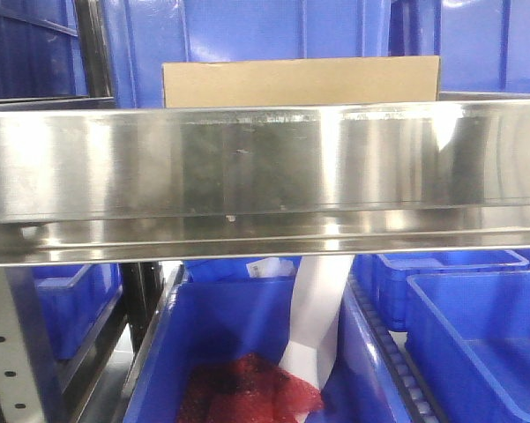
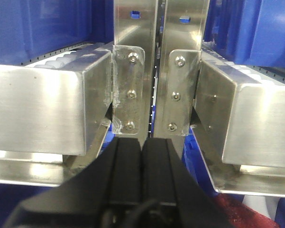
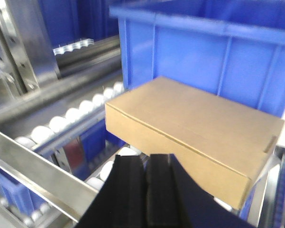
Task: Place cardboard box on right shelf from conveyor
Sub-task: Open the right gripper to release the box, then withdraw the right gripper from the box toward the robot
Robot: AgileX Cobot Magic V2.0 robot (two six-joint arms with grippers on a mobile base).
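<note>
The cardboard box point(image 1: 300, 82) is plain tan and lies flat on the right shelf, behind its broad shiny steel front rail point(image 1: 247, 167). In the right wrist view the cardboard box point(image 3: 194, 123) rests on white rollers point(image 3: 71, 116), its back against a blue bin point(image 3: 204, 52). My right gripper point(image 3: 146, 159) is shut and empty, just in front of the box's near side; I cannot tell whether it touches. My left gripper point(image 2: 142, 140) is shut with nothing in it, facing two steel uprights point(image 2: 133, 57). The conveyor is out of view.
Blue bins point(image 1: 476, 335) fill the level below the rail, one holding red mesh point(image 1: 247, 392) and a white shape point(image 1: 317, 317). More blue bins stand behind the box. Steel rail ends point(image 2: 38, 109) flank the left gripper. A steel rail point(image 3: 47, 171) crosses below the rollers.
</note>
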